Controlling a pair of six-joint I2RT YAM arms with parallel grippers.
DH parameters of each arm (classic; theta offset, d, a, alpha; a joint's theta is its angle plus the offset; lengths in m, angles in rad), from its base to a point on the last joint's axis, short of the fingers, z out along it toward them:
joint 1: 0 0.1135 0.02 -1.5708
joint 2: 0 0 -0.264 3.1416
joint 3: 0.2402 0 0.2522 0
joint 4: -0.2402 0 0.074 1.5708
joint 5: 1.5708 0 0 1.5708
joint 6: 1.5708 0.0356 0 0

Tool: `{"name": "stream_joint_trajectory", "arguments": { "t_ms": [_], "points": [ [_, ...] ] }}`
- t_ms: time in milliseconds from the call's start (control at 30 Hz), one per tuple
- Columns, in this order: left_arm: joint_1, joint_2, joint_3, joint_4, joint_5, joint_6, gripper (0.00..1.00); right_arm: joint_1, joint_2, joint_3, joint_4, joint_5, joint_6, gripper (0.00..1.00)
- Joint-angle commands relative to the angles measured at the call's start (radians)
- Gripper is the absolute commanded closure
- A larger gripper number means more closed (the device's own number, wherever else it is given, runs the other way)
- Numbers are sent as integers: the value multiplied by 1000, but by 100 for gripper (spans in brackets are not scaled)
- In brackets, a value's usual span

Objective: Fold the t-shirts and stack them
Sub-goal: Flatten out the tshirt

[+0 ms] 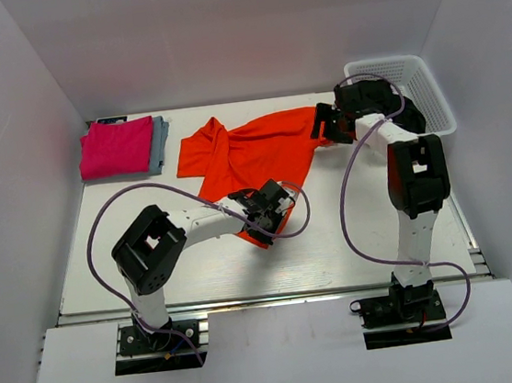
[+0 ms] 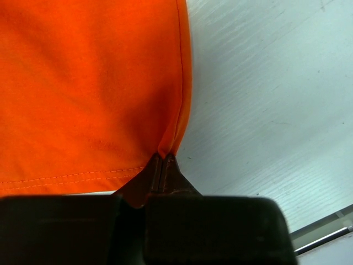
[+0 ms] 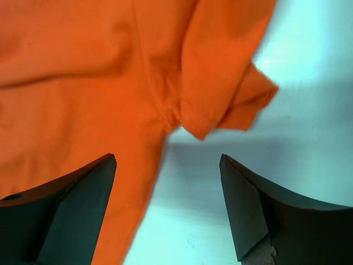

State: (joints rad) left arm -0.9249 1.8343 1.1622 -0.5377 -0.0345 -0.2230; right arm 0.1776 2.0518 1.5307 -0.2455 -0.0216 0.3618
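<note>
Left gripper (image 2: 162, 167): jaws pressed together on the near hem corner of the orange shirt (image 1: 251, 150). My wrist view shows only a thin pinch of cloth between the tips.
Risk, left: with so shallow a bite, a quick pull or lift could let the corner slip out, and the fold would land crooked.
Cable (image 1: 300, 207): it loops just beside the left gripper, over the shirt's near edge. I judge it could drag the cloth if the wrist swings.
Orange shirt: mid-table (image 1: 355, 245), spread but rumpled, with the hem toward me. It is not yet folded.
Right gripper (image 3: 167, 161): fingers wide apart and holding nothing. It hovers over the sleeve (image 3: 231, 83) at the shirt's far right edge.
Risk, right: the sleeve is curled on itself, so closing here could catch only the cuff, or extra layers, and twist the body.
Risk, both: if I pull left before the right grips, the whole shirt may slide and bunch.
Stack: pink shirt (image 1: 117, 147) folded on the grey shirt (image 1: 163, 139), far left, well apart from the orange.
Risk, stack: a loosely folded shirt set down there could push it askew.
Basket (image 1: 431, 88): far right, just beside the right wrist — a wide swing might knock it.
</note>
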Motion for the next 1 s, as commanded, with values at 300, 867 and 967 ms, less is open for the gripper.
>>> {"name": "stream_joint_trajectory", "arguments": {
  "t_ms": [300, 867, 967],
  "points": [
    [-3, -62, -36, -22, -67, -33, 100, -3, 88, 146, -15, 17, 42, 24],
    [-3, -53, -24, -31, -58, -42, 100, 3, 171, 194, -38, 103, 66, 30],
    [-3, -53, -24, -31, -48, -42, 100, 3, 171, 184, -23, 104, 69, 36]
  ]
}}
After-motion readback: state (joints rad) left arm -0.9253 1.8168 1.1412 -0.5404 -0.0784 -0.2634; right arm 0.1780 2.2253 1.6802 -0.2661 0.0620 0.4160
